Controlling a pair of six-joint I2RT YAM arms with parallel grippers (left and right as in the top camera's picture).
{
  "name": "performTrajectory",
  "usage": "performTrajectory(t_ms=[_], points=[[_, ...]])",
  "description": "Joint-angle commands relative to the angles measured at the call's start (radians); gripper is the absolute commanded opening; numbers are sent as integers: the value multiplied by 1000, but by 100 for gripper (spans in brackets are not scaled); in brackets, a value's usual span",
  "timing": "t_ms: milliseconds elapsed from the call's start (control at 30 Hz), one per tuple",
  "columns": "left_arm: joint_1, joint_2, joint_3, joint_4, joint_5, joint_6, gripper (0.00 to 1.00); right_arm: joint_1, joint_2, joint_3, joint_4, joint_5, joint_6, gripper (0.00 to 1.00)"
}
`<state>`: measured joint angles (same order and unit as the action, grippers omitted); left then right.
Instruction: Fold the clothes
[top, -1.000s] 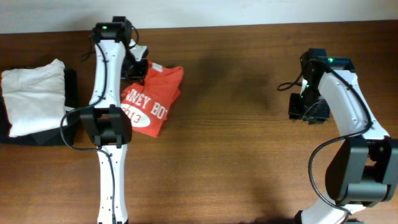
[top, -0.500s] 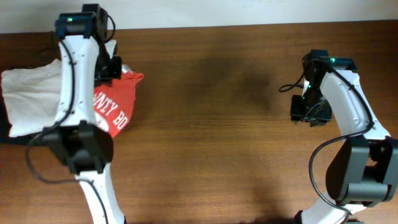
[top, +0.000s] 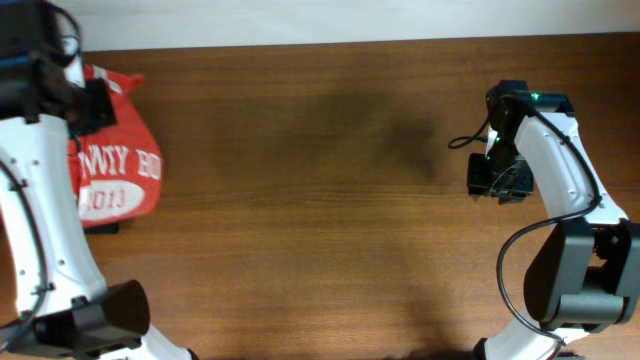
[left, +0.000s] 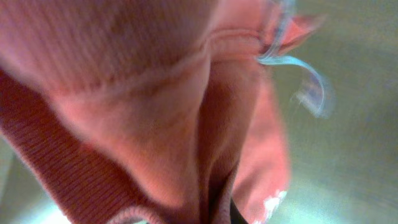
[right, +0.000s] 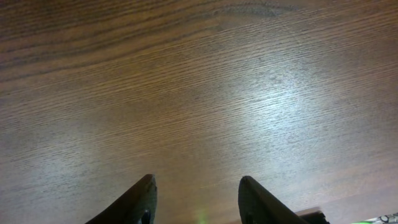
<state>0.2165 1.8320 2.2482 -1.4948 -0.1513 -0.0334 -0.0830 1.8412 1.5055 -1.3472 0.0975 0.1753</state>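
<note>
Soft, light T-shirt (top: 115, 170) droops bunched from the left fingers (top: 100, 100) clamped near its collar; right fingers (right: 134, 202) gape empty; lay it on the stack

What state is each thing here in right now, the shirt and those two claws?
red T-shirt: folded, gripped near one edge by the left claw.
left claw: shut on the red T-shirt.
right claw: open, empty, over the table.

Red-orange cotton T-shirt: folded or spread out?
Folded. The red-orange cotton T-shirt is a compact bundle, no sleeves spread; left wrist view shows bunched layers.
</note>
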Motion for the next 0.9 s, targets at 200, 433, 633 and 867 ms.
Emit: performTrajectory(t_ms=[200,433,633,867], points=[[269,247,-73,233,394,238,0,-4,0,14,-5,19,-7,47],[397,370,-73,419,560,237,0,-4,0,14,-5,19,-7,47],[442,377,-73,520,624,237,1,-4,0,14,-11,19,-6,47],[474,378,-73,597,621,237,1,-4,0,14,-20,19,-6,47]])
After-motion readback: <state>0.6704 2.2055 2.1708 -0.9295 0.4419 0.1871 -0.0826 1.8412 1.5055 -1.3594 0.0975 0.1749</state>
